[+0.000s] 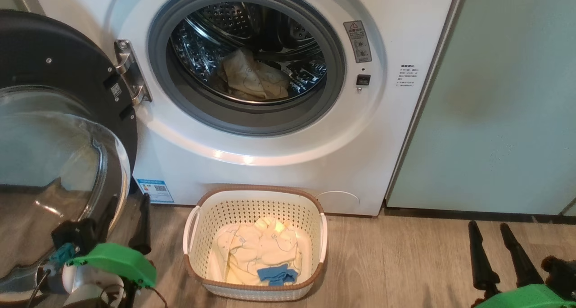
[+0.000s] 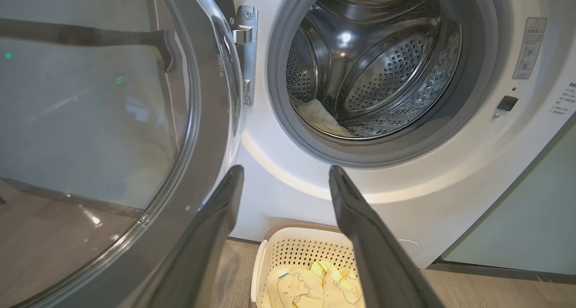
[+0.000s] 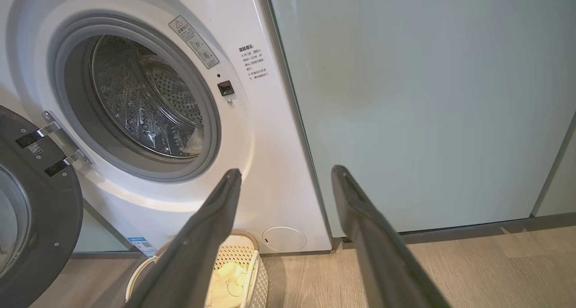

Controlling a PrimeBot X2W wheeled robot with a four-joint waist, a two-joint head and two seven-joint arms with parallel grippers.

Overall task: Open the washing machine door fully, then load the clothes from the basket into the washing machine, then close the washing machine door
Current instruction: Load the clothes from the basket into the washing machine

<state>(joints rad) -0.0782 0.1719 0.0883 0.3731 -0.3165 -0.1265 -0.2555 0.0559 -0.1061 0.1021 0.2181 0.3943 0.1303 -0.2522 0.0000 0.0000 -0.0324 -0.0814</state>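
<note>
Head view, left to right: door [image 1: 58, 96] is swung wide on its left hinge, inner glass toward the camera. Left gripper [image 1: 128, 204] sits low just beside the door's lower edge, jaws spread, nothing in them. Washer [image 1: 288, 164] is centre, with one cream garment [image 1: 252, 78] lying in the drum. Basket [image 1: 198, 209] is on the floor just in front of the washer, below the opening. Clothes [image 1: 265, 249] are heaped inside, blue cloth [image 1: 276, 274] at the heap's near edge. Right gripper [image 1: 488, 224] is far right, in front of the green panel [image 1: 495, 96], jaws spread, empty.

Key relation: the basket is just right of the left gripper and well left of the right one, so the left arm is nearer. The heap has no clear long axis, so I'd grab from above. The door step looks done and loading is part-way. Risk: the left arm clipping the door.
</note>
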